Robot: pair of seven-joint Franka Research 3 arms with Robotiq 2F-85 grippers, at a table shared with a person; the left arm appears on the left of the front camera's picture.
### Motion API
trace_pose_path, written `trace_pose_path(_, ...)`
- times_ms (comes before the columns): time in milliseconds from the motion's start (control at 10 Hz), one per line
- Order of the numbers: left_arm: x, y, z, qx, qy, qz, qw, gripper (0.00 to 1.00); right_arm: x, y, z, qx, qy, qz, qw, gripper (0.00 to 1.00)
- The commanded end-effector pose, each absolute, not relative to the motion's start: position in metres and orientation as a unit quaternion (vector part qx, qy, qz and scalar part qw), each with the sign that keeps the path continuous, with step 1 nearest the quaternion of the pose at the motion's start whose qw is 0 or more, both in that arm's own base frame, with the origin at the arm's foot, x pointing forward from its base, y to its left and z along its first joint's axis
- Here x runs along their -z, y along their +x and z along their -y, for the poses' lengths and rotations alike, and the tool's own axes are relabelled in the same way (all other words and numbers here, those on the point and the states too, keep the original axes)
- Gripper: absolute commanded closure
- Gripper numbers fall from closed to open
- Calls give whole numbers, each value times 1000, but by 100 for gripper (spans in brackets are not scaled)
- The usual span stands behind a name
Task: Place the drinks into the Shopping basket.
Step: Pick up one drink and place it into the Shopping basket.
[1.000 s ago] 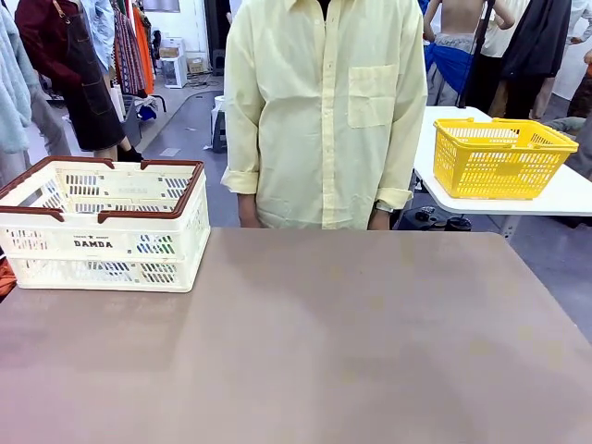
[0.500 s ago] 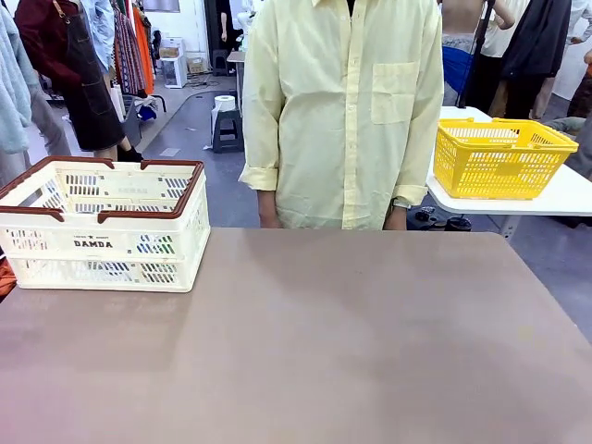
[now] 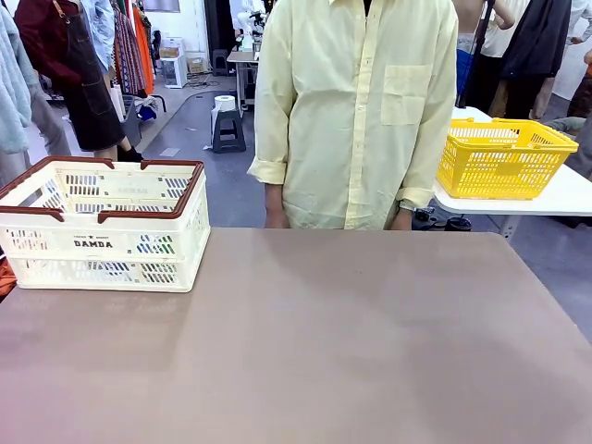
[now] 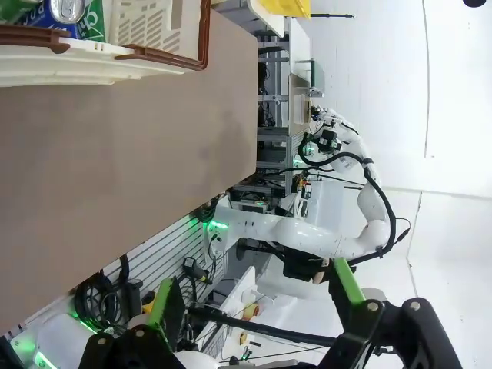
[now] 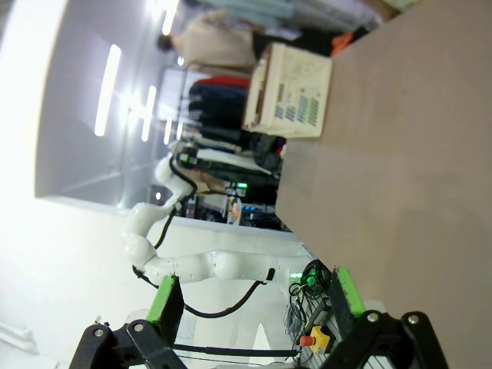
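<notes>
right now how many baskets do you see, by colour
cream-white basket: 1
yellow basket: 1
total: 2

Desk [image 3: 351,342]: brown top, bare near the middle. Person in a pale yellow shirt [image 3: 356,111] is positioned at its far edge. Yellow mesh basket [image 3: 504,157] is set on a white side table [image 3: 555,199].

Brown table [image 3: 351,342]; cream Shopping basket [image 3: 102,242] stands at its far left corner.
</notes>
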State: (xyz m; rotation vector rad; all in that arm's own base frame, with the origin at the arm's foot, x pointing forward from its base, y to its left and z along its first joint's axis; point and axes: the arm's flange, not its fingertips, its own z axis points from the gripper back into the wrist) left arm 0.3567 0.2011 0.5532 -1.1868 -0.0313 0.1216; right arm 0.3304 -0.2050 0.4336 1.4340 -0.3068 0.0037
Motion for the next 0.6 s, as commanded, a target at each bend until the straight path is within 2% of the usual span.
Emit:
trace_pose_path(0, -552, 354, -200, -63, -553, 14, 831, 0, -440, 331, 203, 5, 658, 139, 740, 0)
trace_pose_path(500, -552, 354, -200, -63, -553, 14, 831, 0, -440, 331, 203, 5, 658, 139, 740, 0)
